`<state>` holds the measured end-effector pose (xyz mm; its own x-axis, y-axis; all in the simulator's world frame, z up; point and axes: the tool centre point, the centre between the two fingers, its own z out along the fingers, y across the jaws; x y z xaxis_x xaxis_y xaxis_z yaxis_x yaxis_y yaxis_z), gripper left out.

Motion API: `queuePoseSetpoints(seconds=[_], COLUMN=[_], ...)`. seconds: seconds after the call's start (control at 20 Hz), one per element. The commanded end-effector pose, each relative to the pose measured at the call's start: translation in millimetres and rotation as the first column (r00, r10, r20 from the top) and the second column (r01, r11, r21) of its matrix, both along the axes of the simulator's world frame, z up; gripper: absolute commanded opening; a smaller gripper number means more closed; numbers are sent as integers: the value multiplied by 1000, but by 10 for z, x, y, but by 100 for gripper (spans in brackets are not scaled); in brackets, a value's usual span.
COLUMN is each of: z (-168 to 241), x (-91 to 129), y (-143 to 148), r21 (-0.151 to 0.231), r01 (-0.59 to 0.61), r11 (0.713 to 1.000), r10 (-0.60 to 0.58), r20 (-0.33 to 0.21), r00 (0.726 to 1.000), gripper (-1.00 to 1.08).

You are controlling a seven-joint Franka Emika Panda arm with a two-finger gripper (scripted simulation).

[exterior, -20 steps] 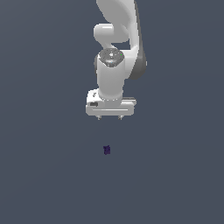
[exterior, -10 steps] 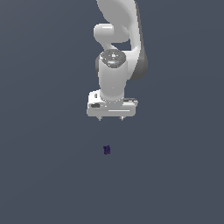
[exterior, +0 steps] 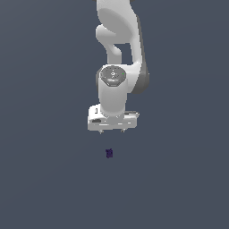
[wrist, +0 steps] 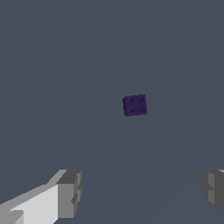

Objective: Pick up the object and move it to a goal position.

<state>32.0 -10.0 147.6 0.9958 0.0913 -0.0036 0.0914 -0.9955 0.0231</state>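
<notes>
Exterior view: one white, glossy robot arm [exterior: 118, 49] with a grey-capped wrist joint, hanging over a plain slate-grey surface [exterior: 44, 179] whose edges lie outside the picture. White two-fingered gripper [exterior: 112, 131] pointing down, its short finger stubs set wide apart with nothing between them. One tiny dark purple, nearly navy cube-like block [exterior: 108, 153] resting on the grey surface, directly beneath the gripper and clear of it, touching nothing else.

Wrist view: the same dark purple block [wrist: 134, 105], four round studs showing on its upper face, lying alone on the slate-grey surface [wrist: 52, 65]. Two grey fingertips [wrist: 70, 194] stand far apart, with the block between their lines and beyond them, out of contact with both.
</notes>
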Motion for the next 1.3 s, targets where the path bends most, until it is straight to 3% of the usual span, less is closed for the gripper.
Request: queuePoseSetpoints(seconds=[0.0, 0.55, 1.25], z=[-123, -635, -849], x=[118, 510, 571], y=[-25, -132, -158], r21=[3, 19, 23], r01=[-21, -100, -115], r11=[1000, 995, 993], r10=[21, 100, 115], r20=[-1, 1, 1], r00=[1000, 995, 993], gripper=[100, 100, 100])
